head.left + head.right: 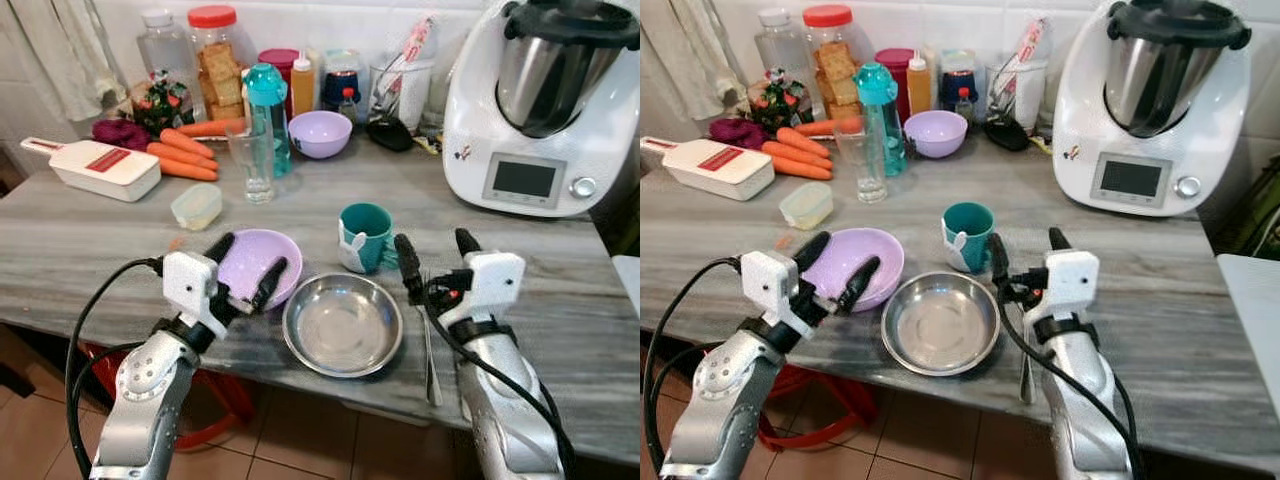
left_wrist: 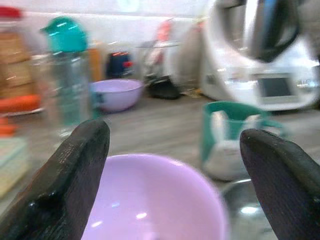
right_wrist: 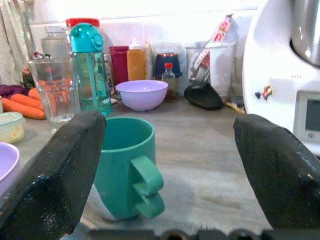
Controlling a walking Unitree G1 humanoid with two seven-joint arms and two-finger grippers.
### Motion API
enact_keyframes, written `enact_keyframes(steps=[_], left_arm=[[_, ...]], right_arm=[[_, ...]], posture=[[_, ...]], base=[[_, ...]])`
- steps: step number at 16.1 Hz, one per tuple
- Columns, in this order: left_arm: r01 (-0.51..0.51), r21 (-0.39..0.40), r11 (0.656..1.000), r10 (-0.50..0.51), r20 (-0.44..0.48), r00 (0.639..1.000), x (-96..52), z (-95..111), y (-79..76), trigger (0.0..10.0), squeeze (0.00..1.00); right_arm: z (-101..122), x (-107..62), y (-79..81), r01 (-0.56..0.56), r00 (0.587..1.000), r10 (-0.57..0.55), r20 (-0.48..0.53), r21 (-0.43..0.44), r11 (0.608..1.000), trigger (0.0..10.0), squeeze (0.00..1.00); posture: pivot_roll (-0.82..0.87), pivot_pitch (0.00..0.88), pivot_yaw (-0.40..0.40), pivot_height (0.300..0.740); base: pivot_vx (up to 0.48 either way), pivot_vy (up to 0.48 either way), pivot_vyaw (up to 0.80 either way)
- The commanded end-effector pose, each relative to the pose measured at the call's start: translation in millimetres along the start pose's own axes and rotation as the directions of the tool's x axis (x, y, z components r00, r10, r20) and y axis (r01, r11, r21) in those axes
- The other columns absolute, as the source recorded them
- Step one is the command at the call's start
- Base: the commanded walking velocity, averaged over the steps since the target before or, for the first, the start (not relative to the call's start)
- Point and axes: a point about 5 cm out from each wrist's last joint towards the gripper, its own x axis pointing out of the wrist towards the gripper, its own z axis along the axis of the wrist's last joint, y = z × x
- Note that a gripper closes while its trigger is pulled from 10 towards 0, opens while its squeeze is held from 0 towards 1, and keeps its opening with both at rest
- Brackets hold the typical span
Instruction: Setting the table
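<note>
Steel bowl [image 1: 343, 325] near edge of grey wood-grain counter [image 1: 90, 245], lilac bowl [image 1: 255, 262] touching its left, teal mug [image 1: 363, 237] just beyond, fork [image 1: 431, 345] to right. Left gripper [image 1: 246, 266] spread wide over lilac bowl; right gripper [image 1: 437, 256] likewise released above fork, right of mug. Far side: white kitchen machine [image 1: 540, 100], jars, carrots [image 1: 185, 155] against tiled wall; terracotta floor tiles below.
</note>
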Motion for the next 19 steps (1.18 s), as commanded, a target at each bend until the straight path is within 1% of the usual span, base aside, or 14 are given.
enact_keyframes(steps=[1, 3, 4, 6, 11, 12, 13, 14, 15, 16, 19], left_arm=[[-0.072, 0.026, 0.997, 0.073, -0.017, 0.997, -0.4, -2.3, 9.1, 10.0, 0.0], [-0.142, 0.053, 0.988, 0.144, -0.024, 0.989, -0.1, -4.4, 15.2, 10.0, 0.0], [-0.183, 0.065, 0.981, 0.185, -0.027, 0.982, 2.0, -5.5, 17.5, 10.0, 0.0], [-0.231, 0.061, 0.971, 0.234, -0.047, 0.971, 5.3, -8.6, 18.9, 10.0, 0.0], [-0.265, 0.071, 0.962, 0.267, -0.03, 0.963, 10.4, -8.6, 18.6, 10.0, 0.0], [-0.307, 0.097, 0.947, 0.309, -0.013, 0.951, 10.8, -6.7, 22.5, 10.0, 0.0], [-0.326, 0.116, 0.938, 0.327, 0.01, 0.945, 11.0, -3.9, 25.0, 10.0, 0.0], [-0.341, 0.123, 0.932, 0.342, 0.016, 0.94, 11.2, -3.0, 26.9, 10.0, 0.0], [-0.374, 0.141, 0.917, 0.375, 0.019, 0.927, 12.4, -2.5, 30.9, 10.0, 0.0], [-0.383, 0.15, 0.911, 0.385, 0.018, 0.923, 12.5, -2.8, 32.0, 10.0, 0.0], [-0.386, 0.138, 0.912, 0.389, 0.009, 0.921, 14.6, -5.3, 31.4, 10.0, 0.0]], right_arm=[[8.2, -1.3, 0.5, 0.006, 1.0, -0.006, 0.017, -0.003, 1.0, 10.0, 0.0], [10.8, -3.9, 1.6, 0.001, 1.0, 0.0, 0.012, -0.023, 1.0, 10.0, 0.0], [11.8, -4.7, 4.0, -0.018, 1.0, 0.019, 0.009, -0.052, 0.998, 10.0, 0.0], [12.3, -4.1, 6.0, -0.024, 1.0, 0.024, 0.005, -0.051, 0.998, 10.0, 0.0], [13.7, -0.3, 6.0, -0.028, 1.0, 0.028, -0.001, -0.061, 0.998, 10.0, 0.0], [14.0, 0.2, 7.9, -0.043, 0.999, 0.043, -0.004, -0.05, 0.998, 10.0, 0.0], [14.9, 0.5, 9.0, -0.049, 0.999, 0.049, -0.002, -0.054, 0.997, 10.0, 0.0], [15.6, 0.8, 9.5, -0.05, 0.999, 0.05, 0.0, -0.057, 0.997, 10.0, 0.0], [16.2, 1.5, 9.6, -0.052, 0.999, 0.052, 0.002, -0.06, 0.997, 10.0, 0.0], [16.3, 1.9, 9.8, -0.053, 0.999, 0.053, 0.003, -0.061, 0.997, 10.0, 0.0], [17.4, 4.3, 9.3, -0.054, 0.998, 0.055, 0.007, -0.06, 0.997, 10.0, 0.0]], posture=[[-0.07, 0.0, 0.025, 0.74], [-0.08, 0.0, 0.023, 0.74], [-0.08, 0.0, 0.021, 0.74], [-0.08, 0.0, 0.021, 0.74], [-0.08, 0.0, 0.014, 0.74], [-0.08, 0.0, 0.014, 0.74], [-0.08, 0.0, 0.014, 0.74], [-0.08, 0.0, 0.014, 0.74], [-0.08, 0.0, 0.015, 0.74], [-0.08, 0.0, 0.015, 0.74], [-0.08, 0.0, 0.015, 0.74]], base=[[0.0, 0.0, 0.0], [0.0, 0.0, 0.0], [0.0, 0.0, 0.8], [0.0, 0.0, 0.8], [0.0, 0.0, 0.8], [0.0, 0.0, 0.8], [0.0, 0.0, 0.8], [0.0, 0.0, 0.8], [0.0, 0.0, 0.8], [0.0, 0.0, 0.8], [0.0, 0.0, 0.8]])
